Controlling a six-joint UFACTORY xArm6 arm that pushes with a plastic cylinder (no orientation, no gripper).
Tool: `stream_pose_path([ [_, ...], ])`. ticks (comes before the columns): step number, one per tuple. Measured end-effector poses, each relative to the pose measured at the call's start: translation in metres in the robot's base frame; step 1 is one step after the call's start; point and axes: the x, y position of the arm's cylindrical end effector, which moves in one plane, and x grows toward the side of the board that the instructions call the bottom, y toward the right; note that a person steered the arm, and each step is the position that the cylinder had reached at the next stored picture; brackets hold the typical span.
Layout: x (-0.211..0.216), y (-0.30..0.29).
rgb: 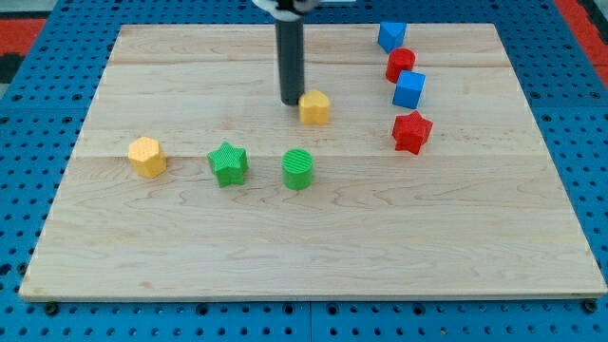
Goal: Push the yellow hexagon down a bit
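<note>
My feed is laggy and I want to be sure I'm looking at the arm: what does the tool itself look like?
My tool is a straight, smooth, dark grey to black cylindrical rod with no jaws. It hangs from a white mount at the view's top, only partly in frame. My tip is a plain blunt end, the same colour as the shaft. No cables, labels or markings show on it.
</note>
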Motion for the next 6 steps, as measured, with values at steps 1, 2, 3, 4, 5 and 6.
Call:
stream_pose_path([
  [1, 0.047, 0.023],
  [2, 0.010, 0.014],
  [3, -0.003, 0.031],
  [4, 0.028, 0.075],
  [5, 0.079, 0.077],
  [6, 0.083, 0.082],
])
